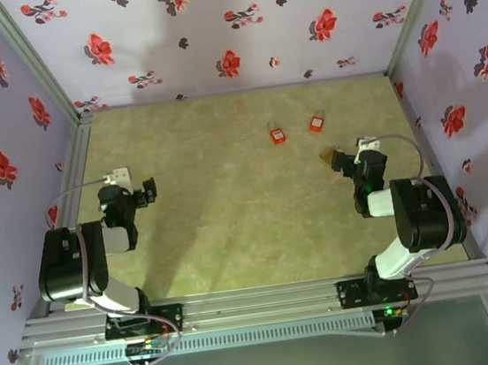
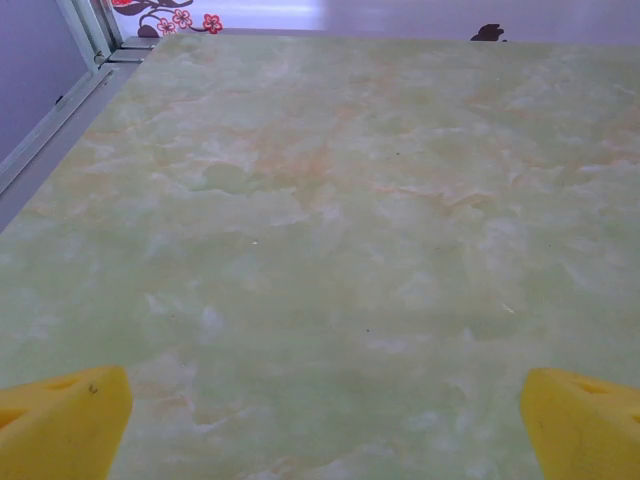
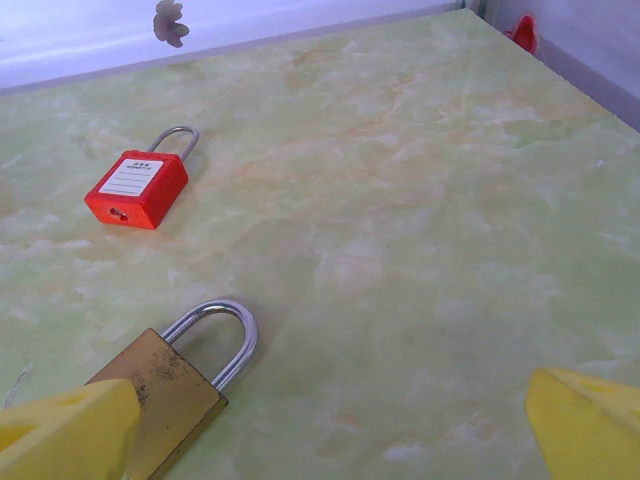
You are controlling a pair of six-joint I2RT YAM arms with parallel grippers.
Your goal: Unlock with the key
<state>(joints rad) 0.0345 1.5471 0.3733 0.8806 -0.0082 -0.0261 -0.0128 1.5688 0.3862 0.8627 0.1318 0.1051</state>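
A brass padlock [image 3: 160, 400] with a steel shackle lies flat on the table, right beside my right gripper's left fingertip [image 3: 65, 435]. In the top view the brass padlock [image 1: 327, 154] sits just ahead of my right gripper [image 1: 339, 162]. My right gripper [image 3: 330, 440] is open, with bare table between its yellow fingertips. Farther out lies a red padlock [image 3: 137, 187] with a white label. Two red padlocks [image 1: 276, 134] [image 1: 315, 124] rest mid-table towards the back. My left gripper [image 2: 325, 430] is open over bare table, and in the top view the left gripper [image 1: 149, 192] is at the left side.
The green marbled table [image 1: 230, 211] is boxed in by floral walls [image 1: 207, 27] at the back and both sides. Metal rails [image 1: 77, 167] run along the table's edges. A wide stretch of table lies between the two arms.
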